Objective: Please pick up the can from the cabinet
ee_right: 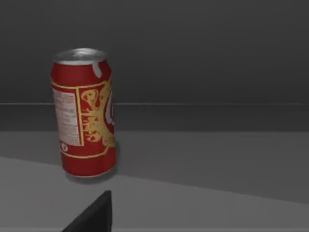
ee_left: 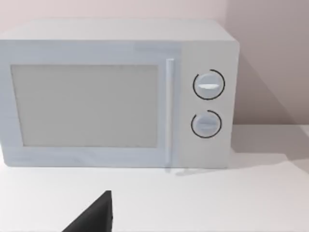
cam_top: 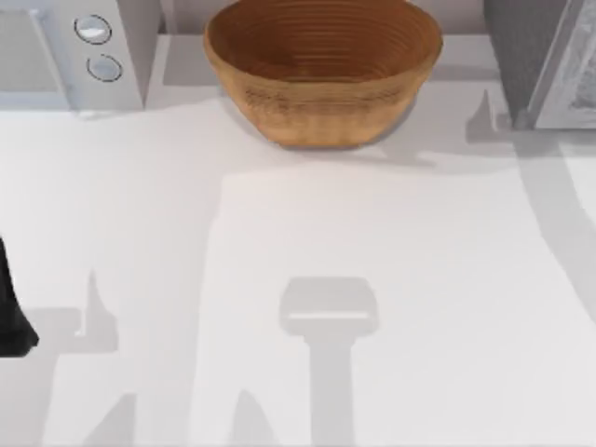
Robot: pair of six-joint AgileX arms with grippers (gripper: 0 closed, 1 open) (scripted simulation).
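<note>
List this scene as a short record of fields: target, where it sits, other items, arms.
target: red can, upright
where it sits: on the dark cabinet floor, seen in the right wrist view
other items: woven basket at the table's back middle; white microwave at back left, door shut
left arm: dark part at the table's left edge
can held: no, nothing touches it

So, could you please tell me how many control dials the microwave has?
2, both on the microwave panel beside its door: upper dial directly above lower dial.
</note>
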